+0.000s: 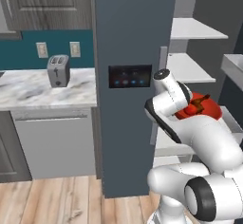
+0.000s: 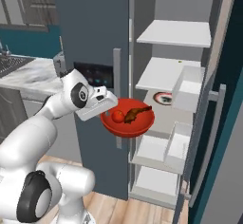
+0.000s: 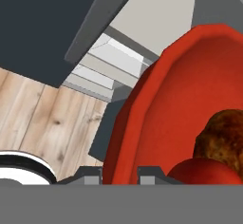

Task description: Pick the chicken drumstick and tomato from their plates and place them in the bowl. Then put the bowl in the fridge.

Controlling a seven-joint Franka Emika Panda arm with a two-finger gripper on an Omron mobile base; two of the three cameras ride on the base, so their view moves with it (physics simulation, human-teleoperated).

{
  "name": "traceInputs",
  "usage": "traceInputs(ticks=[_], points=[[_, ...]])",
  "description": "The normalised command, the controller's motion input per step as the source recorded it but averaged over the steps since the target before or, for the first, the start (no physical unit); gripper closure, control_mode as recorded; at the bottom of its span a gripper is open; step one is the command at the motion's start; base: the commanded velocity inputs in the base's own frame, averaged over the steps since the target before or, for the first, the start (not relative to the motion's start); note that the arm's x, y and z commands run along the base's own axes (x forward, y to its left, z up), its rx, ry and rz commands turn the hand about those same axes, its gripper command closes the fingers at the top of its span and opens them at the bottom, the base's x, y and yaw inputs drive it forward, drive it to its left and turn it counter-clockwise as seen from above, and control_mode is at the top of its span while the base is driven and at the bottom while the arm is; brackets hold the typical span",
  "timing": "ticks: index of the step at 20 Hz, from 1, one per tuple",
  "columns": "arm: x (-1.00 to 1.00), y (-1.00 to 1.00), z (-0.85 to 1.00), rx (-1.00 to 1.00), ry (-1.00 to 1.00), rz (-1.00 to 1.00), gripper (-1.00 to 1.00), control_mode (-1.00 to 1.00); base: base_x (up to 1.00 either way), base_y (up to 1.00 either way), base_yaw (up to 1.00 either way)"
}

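My gripper [image 2: 110, 108] is shut on the near rim of the red-orange bowl [image 2: 127, 130] and holds it in the air in front of the open fridge [image 2: 95, 28], level with a middle shelf [image 2: 166, 114]. Inside the bowl lie the red tomato [image 2: 117, 116] and the brown chicken drumstick [image 2: 135, 113], side by side. In the left base view the bowl [image 1: 211, 109] shows past my forearm, with the tomato [image 1: 191, 109] and the drumstick [image 1: 202, 100] in it. In the hand view, the bowl's rim [image 3: 142, 104] runs between my fingertips [image 3: 152, 173], beside the drumstick [image 3: 223, 133] and tomato [image 3: 204, 173]. The plates are out of view.
White shelves [image 2: 175, 33] fill the fridge; a small round white-and-red item [image 2: 163, 98] lies on one. The opened door [image 2: 223, 123] with its bins [image 2: 187, 88] stands at the right. A toaster [image 1: 58, 70] sits on the marble counter [image 1: 28, 92] to the left.
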Motion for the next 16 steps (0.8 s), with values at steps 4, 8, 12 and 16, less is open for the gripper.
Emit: traceInputs(ticks=[4,8,12,16], points=[[0.0,0.0,0.0,0.0,0.0,0.0,1.0,1.0,0.31,-0.4,0.0],[0.0,0.0,0.0,0.0,0.0,0.0,1.0,1.0,0.28,-0.36,0.0],[0.0,0.0,0.0,0.0,0.0,0.0,1.0,1.0,0.26,-0.36,0.0],[0.0,0.0,0.0,0.0,0.0,0.0,1.0,1.0,0.24,-0.41,0.0]])
